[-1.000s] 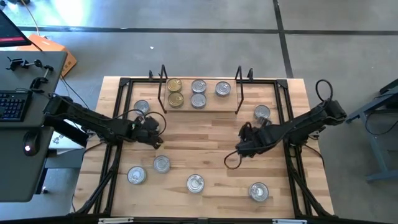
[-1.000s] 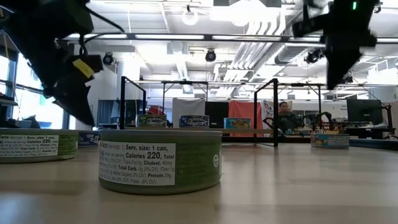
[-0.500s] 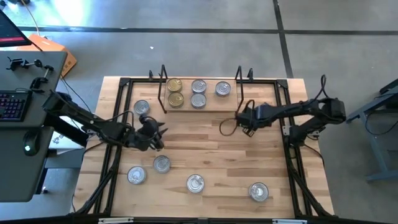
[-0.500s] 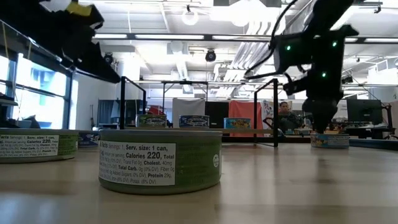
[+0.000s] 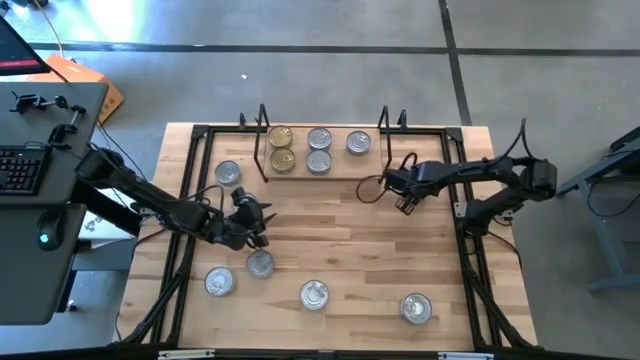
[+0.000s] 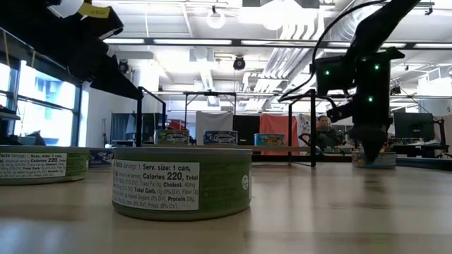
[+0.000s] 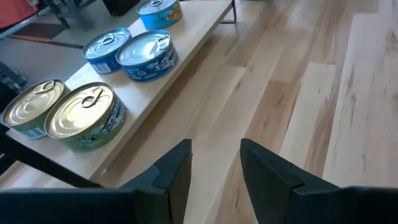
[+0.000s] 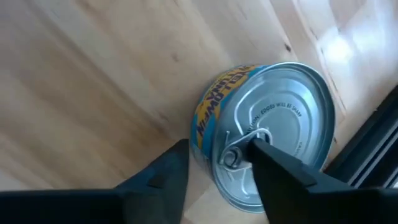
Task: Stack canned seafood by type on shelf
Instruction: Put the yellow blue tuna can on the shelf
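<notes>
The shelf [image 5: 348, 168] stands at the table's far middle and bears two gold-lidded tins [image 5: 282, 147] and three silver-lidded tins [image 5: 320, 149]; the left wrist view shows them too [image 7: 81, 115]. My left gripper [image 5: 252, 214] hangs open and empty above bare tabletop, left of centre. My right gripper [image 8: 217, 180] is open over a silver-lidded tin with a yellow-and-blue label [image 8: 270, 134] on the tabletop beside the shelf's right end. One finger is above the lid, the other outside the wall. In the high view this tin is hidden under my right gripper [image 5: 405, 195]. My right gripper comes down on the tin from above, its fingers straddling the rim [image 8: 214, 140] on one side of the tin. The tin sits flat on the tabletop. I cannot tell whether either finger touches it.
Loose tins lie on the tabletop: one at the left by the frame [image 5: 228, 173], two at the near left [image 5: 260, 263] [image 5: 219, 282], one at the near middle [image 5: 314, 294], one at the near right [image 5: 415, 308]. Black frame rods [image 5: 462, 200] run along the table's sides.
My right gripper has swung from the table's middle right toward the far edge and come down over the tin beside the shelf's right end. My left gripper has tipped up from pointing down to nearer level and shifted a little toward the table's middle.
</notes>
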`<action>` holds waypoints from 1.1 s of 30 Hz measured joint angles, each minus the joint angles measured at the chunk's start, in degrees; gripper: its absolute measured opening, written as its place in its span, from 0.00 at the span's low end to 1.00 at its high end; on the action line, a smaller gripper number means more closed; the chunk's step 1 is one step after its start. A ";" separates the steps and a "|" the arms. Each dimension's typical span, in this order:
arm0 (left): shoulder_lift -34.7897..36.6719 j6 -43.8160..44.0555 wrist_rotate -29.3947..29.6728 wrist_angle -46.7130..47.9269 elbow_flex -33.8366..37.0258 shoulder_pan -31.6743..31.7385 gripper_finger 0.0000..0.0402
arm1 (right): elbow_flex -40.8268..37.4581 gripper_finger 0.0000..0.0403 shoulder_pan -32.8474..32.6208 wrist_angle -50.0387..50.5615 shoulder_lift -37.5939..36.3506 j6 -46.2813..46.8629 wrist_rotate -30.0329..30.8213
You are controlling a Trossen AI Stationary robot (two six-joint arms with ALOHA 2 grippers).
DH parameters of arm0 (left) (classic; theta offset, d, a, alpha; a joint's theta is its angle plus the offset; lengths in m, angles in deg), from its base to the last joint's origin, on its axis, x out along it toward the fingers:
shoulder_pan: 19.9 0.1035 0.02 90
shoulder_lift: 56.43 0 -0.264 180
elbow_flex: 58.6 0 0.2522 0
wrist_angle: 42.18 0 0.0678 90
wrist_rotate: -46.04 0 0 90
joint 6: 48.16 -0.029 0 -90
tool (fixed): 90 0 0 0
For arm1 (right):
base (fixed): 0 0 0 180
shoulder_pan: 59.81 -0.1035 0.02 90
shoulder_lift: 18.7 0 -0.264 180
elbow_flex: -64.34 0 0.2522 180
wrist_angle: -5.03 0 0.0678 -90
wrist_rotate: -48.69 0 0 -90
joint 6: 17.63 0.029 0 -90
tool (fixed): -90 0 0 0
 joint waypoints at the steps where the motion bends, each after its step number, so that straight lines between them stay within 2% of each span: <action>1: -0.25 -0.05 -0.01 -0.40 0.00 0.00 0.33 | 0.04 0.36 -0.63 0.14 0.00 0.20 0.05; 5: -0.25 -1.42 -0.26 -1.36 0.00 0.00 0.33 | 0.28 0.20 -4.63 -0.21 -0.02 2.45 -1.33; 8: -0.12 -1.53 -0.33 -1.29 0.00 -0.07 0.33 | 0.33 0.11 -9.01 -1.08 -0.01 4.93 -1.57; 14: -0.14 -5.02 -2.79 -3.51 0.00 -0.94 0.33 | 0.22 0.13 -19.16 -4.75 0.07 10.04 -1.54; 22: -2.78 -14.07 -15.19 -11.34 0.00 2.42 0.33 | 0.11 0.15 -29.07 -24.64 1.00 7.14 -2.76; 28: -11.32 -29.84 -24.63 -25.69 0.00 7.09 0.33 | 0.11 0.14 -31.34 -39.92 7.51 -1.54 -1.87; 33: -18.92 -44.07 -27.54 -40.25 -0.11 9.06 0.33 | 0.07 0.14 -32.12 -56.27 12.75 -8.24 -2.05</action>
